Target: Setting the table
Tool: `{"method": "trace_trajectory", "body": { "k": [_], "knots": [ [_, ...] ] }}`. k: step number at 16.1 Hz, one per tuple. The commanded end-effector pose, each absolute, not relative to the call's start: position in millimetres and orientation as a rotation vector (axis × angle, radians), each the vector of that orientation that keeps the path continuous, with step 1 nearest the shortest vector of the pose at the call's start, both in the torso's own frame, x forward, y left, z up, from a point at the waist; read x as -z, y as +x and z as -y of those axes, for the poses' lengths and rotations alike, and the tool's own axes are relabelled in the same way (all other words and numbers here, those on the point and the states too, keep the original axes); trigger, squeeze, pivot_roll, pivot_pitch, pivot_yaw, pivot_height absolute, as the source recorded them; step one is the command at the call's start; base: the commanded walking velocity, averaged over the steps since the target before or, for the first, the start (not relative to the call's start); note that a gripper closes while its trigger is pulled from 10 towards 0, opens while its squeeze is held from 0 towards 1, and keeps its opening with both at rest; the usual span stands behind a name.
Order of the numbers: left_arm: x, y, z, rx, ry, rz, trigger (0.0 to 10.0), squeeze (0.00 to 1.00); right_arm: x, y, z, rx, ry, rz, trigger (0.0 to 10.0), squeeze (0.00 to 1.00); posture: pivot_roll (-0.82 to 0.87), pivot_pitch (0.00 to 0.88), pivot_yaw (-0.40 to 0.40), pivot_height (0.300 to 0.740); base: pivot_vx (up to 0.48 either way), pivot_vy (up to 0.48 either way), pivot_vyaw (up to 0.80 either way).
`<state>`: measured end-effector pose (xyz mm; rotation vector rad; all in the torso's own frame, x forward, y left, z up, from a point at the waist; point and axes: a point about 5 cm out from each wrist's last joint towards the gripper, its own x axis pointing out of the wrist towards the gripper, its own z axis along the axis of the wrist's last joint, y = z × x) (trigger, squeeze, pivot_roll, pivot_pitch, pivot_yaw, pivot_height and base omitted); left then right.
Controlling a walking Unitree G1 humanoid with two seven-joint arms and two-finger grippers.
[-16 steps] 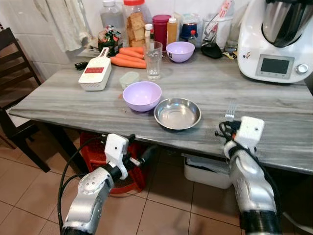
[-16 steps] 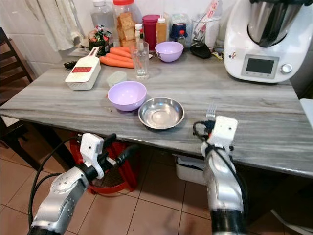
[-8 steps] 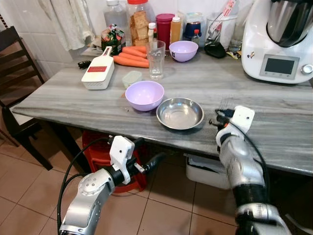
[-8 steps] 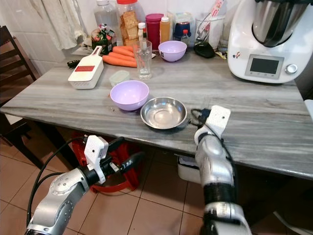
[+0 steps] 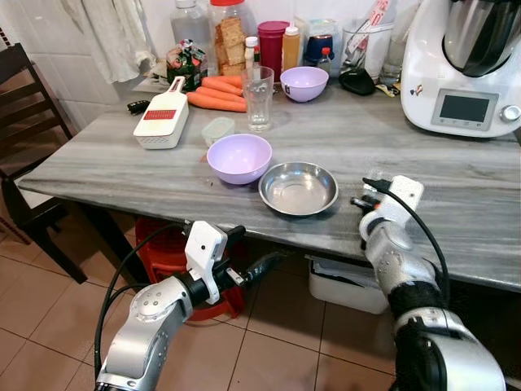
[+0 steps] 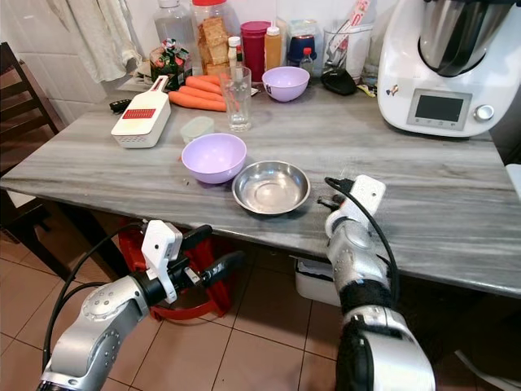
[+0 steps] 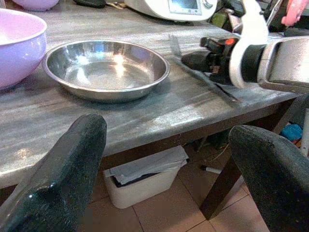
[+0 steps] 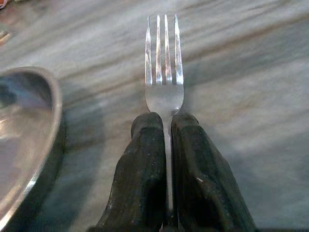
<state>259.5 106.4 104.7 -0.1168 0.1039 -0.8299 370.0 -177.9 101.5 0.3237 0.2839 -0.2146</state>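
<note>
A steel bowl (image 5: 298, 188) sits near the table's front edge, with a purple bowl (image 5: 238, 158) touching its left side. My right gripper (image 5: 370, 191) is just right of the steel bowl, low over the table (image 5: 114, 175), shut on a fork (image 8: 164, 58). The fork's tines point away from me, close above the marble top beside the bowl's rim (image 8: 50, 121). The left wrist view shows the fork (image 7: 175, 46) slanting down to the table. My left gripper (image 5: 254, 247) is open just in front of the table's front edge, higher than the top, its fingers (image 7: 63, 174) spread wide with nothing between them.
At the back stand a glass (image 5: 258, 98), a second purple bowl (image 5: 304, 83), carrots (image 5: 218, 94), a white grater (image 5: 161, 122), jars, and a white kitchen machine (image 5: 464, 65). A dark chair (image 5: 24, 122) is left of the table. A red crate (image 5: 163, 244) and white box (image 5: 346, 285) sit underneath.
My right arm has bent and brought the fork lower and closer to the steel bowl's right side. The left gripper has risen slightly and stays open.
</note>
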Motion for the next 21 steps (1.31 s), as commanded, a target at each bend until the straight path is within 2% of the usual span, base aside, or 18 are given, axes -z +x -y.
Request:
{"method": "trace_trajectory", "body": {
  "k": [1,7,12,13,14,15,16,18,21],
  "knots": [
    [-106,258,-110,0.818,-0.111,-0.110,10.0,0.00,-110,376,173,0.197,0.329,-0.259,10.0,0.00,0.02,0.045,0.075,0.740,0.000,0.000,0.00],
    [-108,249,-118,0.805,-0.102,-0.126,10.0,0.00,-109,382,167,0.194,0.320,-0.288,10.0,0.00,0.08,0.053,0.054,0.740,0.000,0.000,0.00],
    [-111,248,-113,0.854,-0.123,-0.124,10.0,0.00,-103,379,172,0.229,0.299,-0.300,10.0,0.00,0.08,0.044,0.049,0.740,0.000,0.000,0.00],
    [-112,249,-111,0.861,-0.128,-0.122,10.0,0.00,-102,378,174,0.237,0.293,-0.301,10.0,0.22,0.07,0.042,0.052,0.740,0.000,0.000,0.00],
    [-112,250,-110,0.868,-0.132,-0.120,10.0,0.00,-100,377,177,0.248,0.286,-0.304,10.0,0.65,0.06,0.041,0.053,0.740,0.000,0.000,0.00],
    [-112,251,-108,0.874,-0.130,-0.118,10.0,0.00,-99,376,179,0.257,0.285,-0.307,10.0,0.85,0.06,0.041,0.053,0.740,0.000,0.000,0.00],
    [-113,253,-107,0.876,-0.130,-0.115,10.0,0.00,-98,376,180,0.262,0.285,-0.309,10.0,0.86,0.06,0.038,0.056,0.740,0.000,0.000,0.00],
    [-114,257,-107,0.878,-0.123,-0.108,10.0,0.00,-96,374,183,0.276,0.279,-0.309,10.0,1.00,0.05,0.029,0.060,0.740,0.000,0.000,0.00],
    [-114,259,-104,0.879,-0.123,-0.103,10.0,0.00,-99,375,186,0.288,0.283,-0.290,10.0,1.00,0.05,0.015,0.061,0.740,0.000,0.000,0.00]
  ]
}}
